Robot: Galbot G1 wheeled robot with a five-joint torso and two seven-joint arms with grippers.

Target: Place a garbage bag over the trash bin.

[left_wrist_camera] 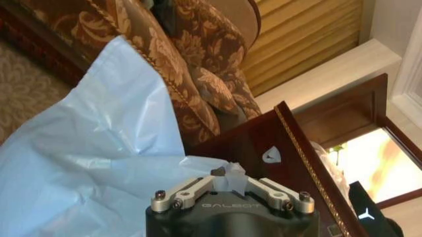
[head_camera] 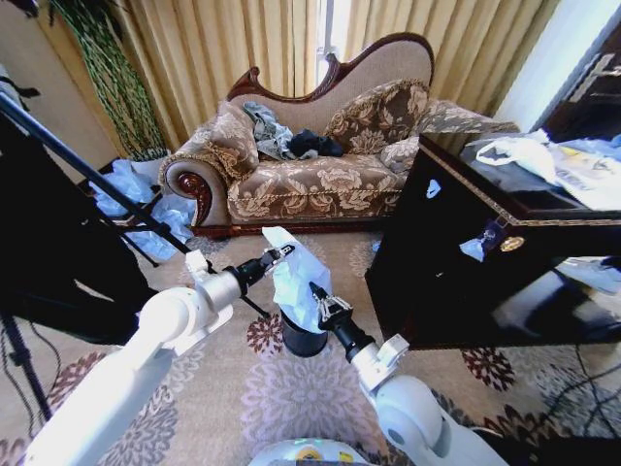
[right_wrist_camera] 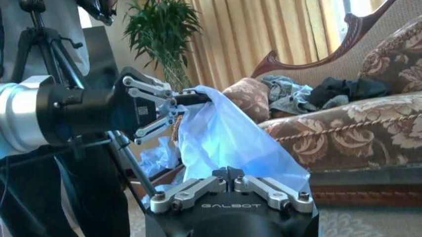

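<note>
Garbage bag [head_camera: 296, 277] stretched between both grippers, above trash bin [head_camera: 304, 340]

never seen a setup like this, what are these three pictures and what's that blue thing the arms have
It is a wheeled robot with two white arms. One picture looks down from its head; the other two come from cameras on each wrist. The left hand and the right hand are both shut on a pale blue garbage bag, holding it stretched just above a small black trash bin standing on the patterned carpet. Behind is a sofa, to the right a glossy black cabinet.
</note>
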